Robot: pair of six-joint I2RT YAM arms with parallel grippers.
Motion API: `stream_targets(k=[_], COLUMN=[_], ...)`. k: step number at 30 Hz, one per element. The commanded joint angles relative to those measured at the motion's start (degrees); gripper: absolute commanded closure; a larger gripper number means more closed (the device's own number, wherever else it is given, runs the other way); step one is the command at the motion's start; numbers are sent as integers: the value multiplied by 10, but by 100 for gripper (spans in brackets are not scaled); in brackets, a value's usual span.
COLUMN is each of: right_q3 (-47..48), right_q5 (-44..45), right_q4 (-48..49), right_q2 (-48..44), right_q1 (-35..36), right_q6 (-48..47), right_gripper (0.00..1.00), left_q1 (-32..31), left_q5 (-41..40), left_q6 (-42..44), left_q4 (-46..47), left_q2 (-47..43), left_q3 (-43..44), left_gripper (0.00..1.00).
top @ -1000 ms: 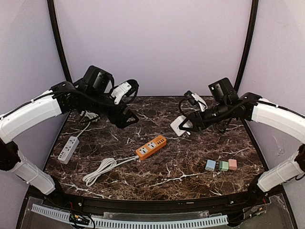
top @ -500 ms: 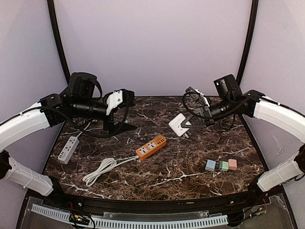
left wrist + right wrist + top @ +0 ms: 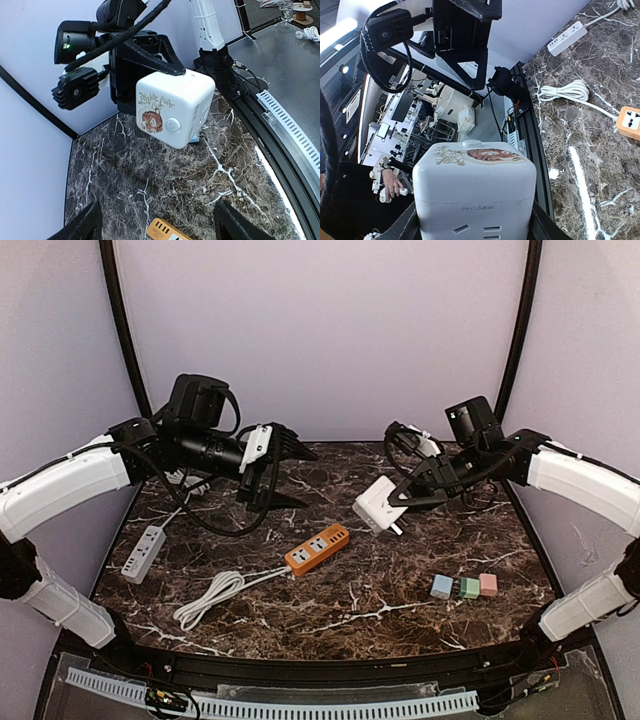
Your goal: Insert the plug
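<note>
While both arms reached inward above it, the dark, white-veined marble tabletop (image 3: 400,580) carried every loose item in the scene.

Left arm (image 3: 70,485): white-shelled, it entered from the left side and was raised over the far left part of the tabletop. The left jaws stood open, spread wide with nothing between them, and pointed toward the centre.

Right arm (image 3: 580,480): it entered from the right side and was raised over the far right part. The right jaws were closed on the plug and held it clear of the tabletop.

Coiled white cable (image 3: 210,598): it lay near the front left, with its free run leading to the left end of the orange power strip.

White power strip (image 3: 143,553): it lay close to the left edge, with its lead running toward the far left corner.

Orange power strip (image 3: 318,547): it lay flat and slightly angled near the centre, sockets facing up.

Plug (image 3: 376,508): a white cube with a printed picture on one face. It hung tilted in the air, beyond and to the right of the orange power strip and apart from it.

Three small blocks: blue block (image 3: 441,586), green block (image 3: 469,588) and pink block (image 3: 488,584) sat in a row at the front right, well apart from the strips.
</note>
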Motion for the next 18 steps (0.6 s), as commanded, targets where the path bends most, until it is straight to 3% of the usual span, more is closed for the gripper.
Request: stream_targets(k=[1,12,18], right_q3=[14,65,86], right_q5=[-57,-61,-65], right_q4=[37,36,27], right_q2=[18,72,90], right_q1=[8,33,48], right_q6=[19,13,6], right_gripper=[91,91,91], left_q1=[-3,-21,-25], left_q5=[79,155,186], left_q6=[26,30,-15], left_q4=[-14,-20,15], left_q2=[19,79,104], left_q3=[31,67,77], left_gripper=[24,25,25])
